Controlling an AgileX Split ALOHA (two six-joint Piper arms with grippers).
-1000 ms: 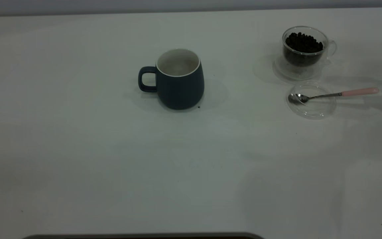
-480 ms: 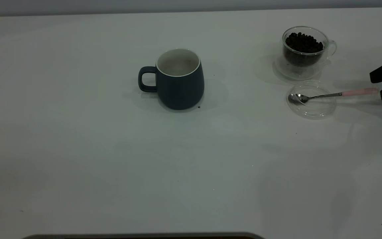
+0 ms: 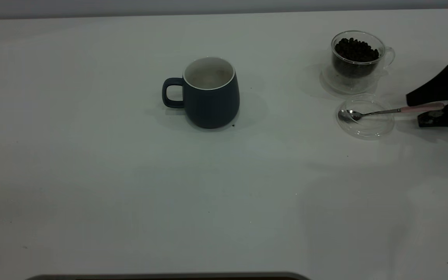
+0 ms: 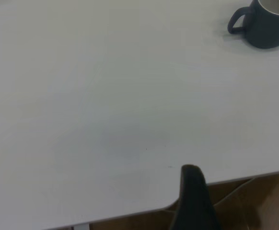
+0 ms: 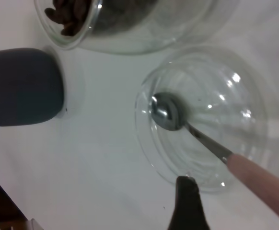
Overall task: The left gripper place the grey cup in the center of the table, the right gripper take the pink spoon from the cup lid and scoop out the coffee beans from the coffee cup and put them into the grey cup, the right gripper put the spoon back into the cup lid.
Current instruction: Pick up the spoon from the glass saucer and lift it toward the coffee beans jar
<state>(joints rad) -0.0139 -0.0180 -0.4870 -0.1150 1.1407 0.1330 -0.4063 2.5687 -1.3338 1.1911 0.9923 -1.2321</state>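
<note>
Right gripper (image 3: 428,111): one, black, entering at the right edge of the table (image 3: 130,186). Two fingers spread apart, one on the far side of the pink spoon's handle end and one on the near side. The handle lies in the gap between them; whether either finger touches it cannot be told. Nothing is clamped.

Left gripper (image 4: 193,201): one, only a single dark finger showing in its own wrist view, over the table's edge, well apart from all the vessels. Whether its fingers are apart or together cannot be told.

Cup lid (image 3: 365,118): one, clear round disc with raised rim, flat on the table at the right, nearest of the clear pieces. Holds the bowl of the spoon.

Pink spoon (image 3: 387,111): one. Metal bowl rests inside the lid, neck crosses the rim, pale pink handle runs out toward the right gripper.

Grey cup (image 3: 210,93): one, upright near the table's centre, handle toward the left. White interior; no contents can be made out.

Coffee cup (image 3: 358,58): one, clear glass with loop handle to the right, standing on a clear saucer (image 3: 331,83), just beyond the lid. Holds the coffee beans (image 3: 355,49), a dark heap reaching almost to the rim.
</note>
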